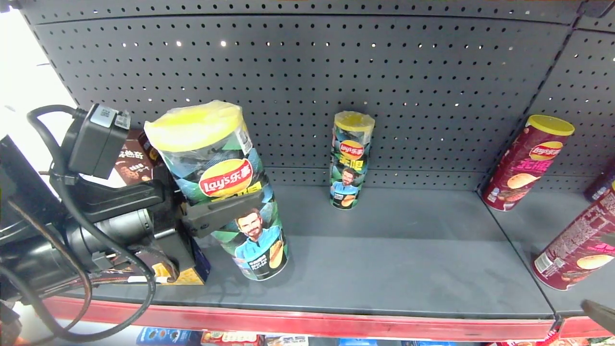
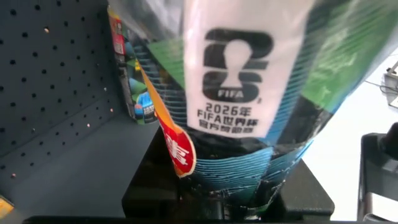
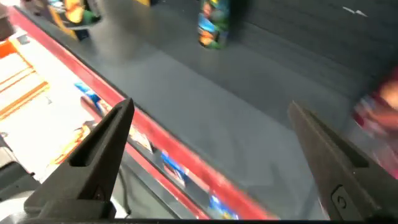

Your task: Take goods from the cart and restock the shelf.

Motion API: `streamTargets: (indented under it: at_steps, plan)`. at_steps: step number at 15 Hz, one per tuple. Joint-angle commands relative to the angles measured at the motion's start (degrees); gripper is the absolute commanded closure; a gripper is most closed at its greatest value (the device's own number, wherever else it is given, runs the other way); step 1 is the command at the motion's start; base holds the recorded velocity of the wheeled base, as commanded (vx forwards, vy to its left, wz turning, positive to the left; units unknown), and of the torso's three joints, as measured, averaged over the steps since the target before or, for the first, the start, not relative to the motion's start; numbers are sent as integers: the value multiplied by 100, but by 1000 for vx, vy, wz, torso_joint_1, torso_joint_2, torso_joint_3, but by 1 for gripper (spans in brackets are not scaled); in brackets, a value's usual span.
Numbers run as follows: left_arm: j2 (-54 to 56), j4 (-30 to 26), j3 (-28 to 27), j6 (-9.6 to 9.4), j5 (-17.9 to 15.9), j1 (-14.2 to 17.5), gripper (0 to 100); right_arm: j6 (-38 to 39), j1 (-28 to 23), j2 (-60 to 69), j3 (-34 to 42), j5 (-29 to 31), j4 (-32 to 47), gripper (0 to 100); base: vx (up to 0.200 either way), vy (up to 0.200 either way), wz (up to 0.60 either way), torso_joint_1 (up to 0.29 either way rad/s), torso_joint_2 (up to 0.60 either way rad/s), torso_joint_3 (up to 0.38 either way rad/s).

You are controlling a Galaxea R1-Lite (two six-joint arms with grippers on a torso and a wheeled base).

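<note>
left gripper is clamped across the middle of a green and blue chip canister, 1 dark finger lying over its printed front. the canister is over the shelf near its front left corner. its base is at or just above the deck, and contact cannot be told. its long axis runs close to upright but tilted: the yellow lid leans toward the shelf's left end, the base sits further right, and the label faces out over the red front edge.

judged step: placing, with the release not yet made. the next move calls for standing the canister straight, seating the base flat, then parting the fingers.

a 2nd matching canister stands upright at the back edge, against the pegboard. right gripper has its fingers wide apart and holds nothing, hanging above the front edge.
</note>
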State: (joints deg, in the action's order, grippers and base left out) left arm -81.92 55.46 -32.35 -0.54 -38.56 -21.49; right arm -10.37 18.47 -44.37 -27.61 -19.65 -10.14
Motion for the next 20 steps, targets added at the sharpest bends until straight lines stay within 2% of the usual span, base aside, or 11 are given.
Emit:
streamTargets:
  at_steps: [1,3,5,8,10,12,15,20]
  plan:
    - [-307,36,-263,10,-3,-22,100,-17,684,-1478,-306,155,-462,0,0,0,0,0,0,0]
    - [-377,36,-359,10,-11,-22,100,9,807,-1882,-464,163,-541,0,0,0,0,0,0,0]
    - [-377,27,-359,10,-3,-13,100,18,790,-2471,-614,163,-972,0,0,0,0,0,0,0]
    - [-325,18,-315,18,-3,-4,100,88,473,-3429,-860,111,-1710,0,0,0,0,0,0,0]
    - [-325,18,-315,18,6,5,100,44,166,-4475,-1299,93,-2835,0,0,0,0,0,0,0]
    - [-325,18,-333,27,6,5,100,123,175,-4923,-1800,32,-2914,0,0,0,0,0,0,0]
    - [-325,71,-368,221,41,-4,100,132,236,-5389,-2433,-206,-2941,0,0,0,0,0,0,0]
    - [-333,79,-368,273,50,5,100,-202,8,-6303,-3189,-2438,-3328,0,0,0,0,0,0,0]
